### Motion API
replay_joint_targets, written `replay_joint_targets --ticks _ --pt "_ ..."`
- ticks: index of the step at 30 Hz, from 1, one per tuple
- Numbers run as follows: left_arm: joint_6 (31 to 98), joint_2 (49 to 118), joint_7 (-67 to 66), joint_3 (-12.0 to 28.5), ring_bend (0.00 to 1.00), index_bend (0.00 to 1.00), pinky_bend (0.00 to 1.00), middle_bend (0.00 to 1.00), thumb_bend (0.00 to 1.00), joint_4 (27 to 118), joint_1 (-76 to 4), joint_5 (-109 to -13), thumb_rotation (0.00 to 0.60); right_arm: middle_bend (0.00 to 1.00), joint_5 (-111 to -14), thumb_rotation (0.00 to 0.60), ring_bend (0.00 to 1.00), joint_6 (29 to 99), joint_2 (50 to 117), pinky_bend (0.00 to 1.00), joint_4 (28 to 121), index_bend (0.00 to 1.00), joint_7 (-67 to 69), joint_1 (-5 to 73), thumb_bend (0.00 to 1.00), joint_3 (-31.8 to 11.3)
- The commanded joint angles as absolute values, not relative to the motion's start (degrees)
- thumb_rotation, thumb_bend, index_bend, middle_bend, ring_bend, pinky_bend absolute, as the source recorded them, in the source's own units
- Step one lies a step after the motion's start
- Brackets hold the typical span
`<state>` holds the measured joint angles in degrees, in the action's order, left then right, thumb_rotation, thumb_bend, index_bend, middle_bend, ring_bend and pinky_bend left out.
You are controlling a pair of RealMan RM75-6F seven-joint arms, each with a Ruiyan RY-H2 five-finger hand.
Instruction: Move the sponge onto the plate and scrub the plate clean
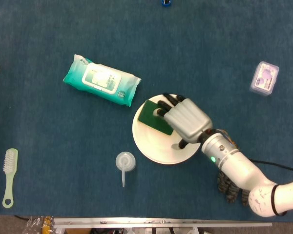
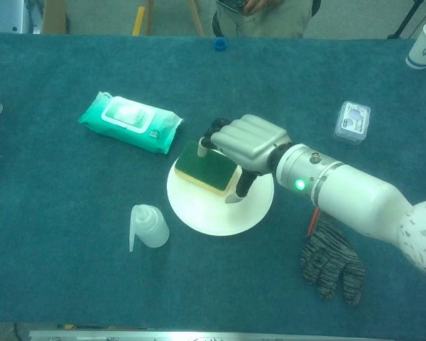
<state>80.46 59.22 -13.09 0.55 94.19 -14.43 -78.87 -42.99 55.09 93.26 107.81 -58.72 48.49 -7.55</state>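
Sponge (image 1: 154,117) is lying on the white plate (image 1: 156,146), toward its upper left part, green side up with a yellow layer showing underneath in the chest view. Right hand (image 1: 184,119) is sitting over the plate with its fingers (image 2: 211,135) curled down onto the sponge's right end and the thumb (image 2: 240,187) reaching down to the plate just beside the sponge's near edge; contact looks like a loose grasp on the sponge, but whether it is actually clamping is hard to tell from either view. Left hand is not showing in either camera. Plate is resting on the blue surface (image 1: 49,131). Wet-wipes pack (image 1: 101,87) is lying up-left of the plate, near its rim. Small squeeze bottle (image 1: 125,162) is standing just beside the plate's lower left. Dark knit glove (image 2: 331,259) is lying to the lower right, partly under the right arm in the head view. Small clear box (image 1: 264,78) is sitting well apart at the upper right, and a brush (image 1: 9,176) is lying at the far left.
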Motion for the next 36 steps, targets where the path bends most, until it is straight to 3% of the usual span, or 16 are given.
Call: replay_joint_targets --ticks 1,12,25,36 --pt "80.4 59.2 -12.9 0.7 0.00 0.04 0.08 0.03 0.21 94.3 -14.2 -79.0 0.600 0.16 -42.8 0.435 0.04 52.6 92.5 0.17 107.7 0.25 -57.4 50.8 0.00 -7.1" --pt "80.2 58.9 -12.3 1.1 0.00 0.04 0.08 0.02 0.21 95.2 -13.2 -79.6 0.600 0.15 -42.5 0.391 0.01 52.9 89.4 0.13 110.9 0.25 -60.7 55.9 0.00 -1.4" --pt "79.0 59.4 -11.4 1.4 0.00 0.04 0.08 0.02 0.21 94.9 -13.0 -80.5 0.600 0.15 -41.5 0.384 0.01 56.7 89.1 0.13 112.1 0.25 -65.3 59.2 0.00 4.9" --pt "78.1 59.7 -11.1 1.8 0.00 0.04 0.08 0.02 0.21 94.9 -13.1 -80.9 0.600 0.15 -43.3 0.384 0.01 60.6 86.9 0.13 112.9 0.25 -66.5 59.7 0.00 7.7"
